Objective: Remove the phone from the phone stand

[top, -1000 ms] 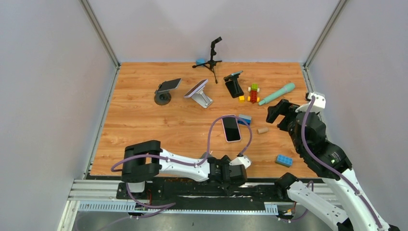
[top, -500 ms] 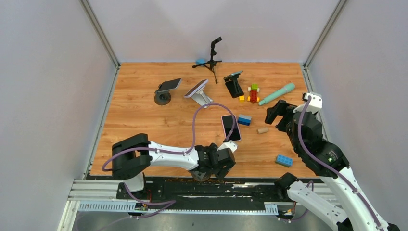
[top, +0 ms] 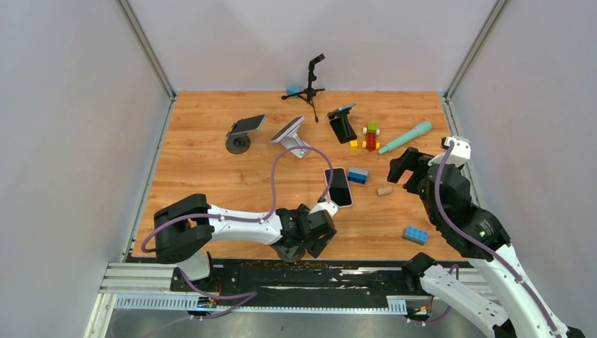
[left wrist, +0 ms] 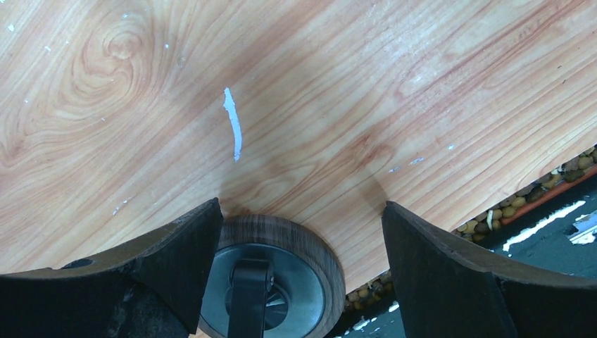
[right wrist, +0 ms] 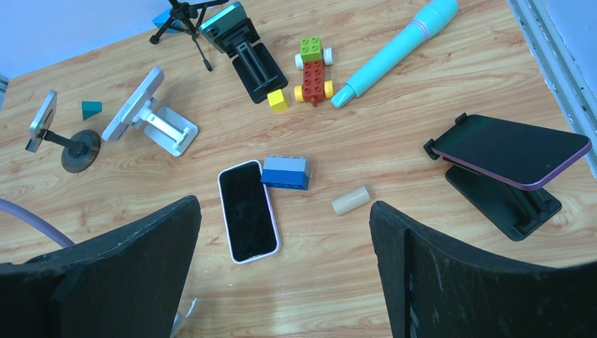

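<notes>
1. Flat phone (right wrist: 248,211): seen off any stand, lying screen up about mid-table. A blue brick (right wrist: 286,172) is set against its far right corner.
2. Purple-edged phone (right wrist: 510,149): seated tilted on a black stand (right wrist: 503,204) near the right edge of the table (right wrist: 358,265) (which of the two phones the task means cannot be told).
3. A cork-coloured cylinder (right wrist: 350,200) is lying between the flat phone and the black stand, apart from both.
4. Left gripper (left wrist: 301,218): parked low at the near edge, just near-left of the flat phone. Its fingers are spread. A round wood-rimmed stand base (left wrist: 299,282) with a black post is seen between them, tight to one finger with a clear gap to the other. It is not clamped.
5. Right gripper (right wrist: 283,205): held above the right side of the table with fingers released wide. Nothing is gripped.
6. Three more stands are lined up along the far side, each loaded with a phone:
   - a round-foot stand (right wrist: 70,144) at the left
   - a white stand (right wrist: 169,130) next to it
   - a black folding stand (right wrist: 257,67) right of those
7. A yellow cube (right wrist: 277,101) and a brick car (right wrist: 315,70) are placed just right of the folding stand. A teal cylinder (right wrist: 394,49) is laid slanted beyond them.
8. A small tripod (top: 310,89) is stood at the far edge. A second blue brick (top: 415,234) is lying near right.
</notes>
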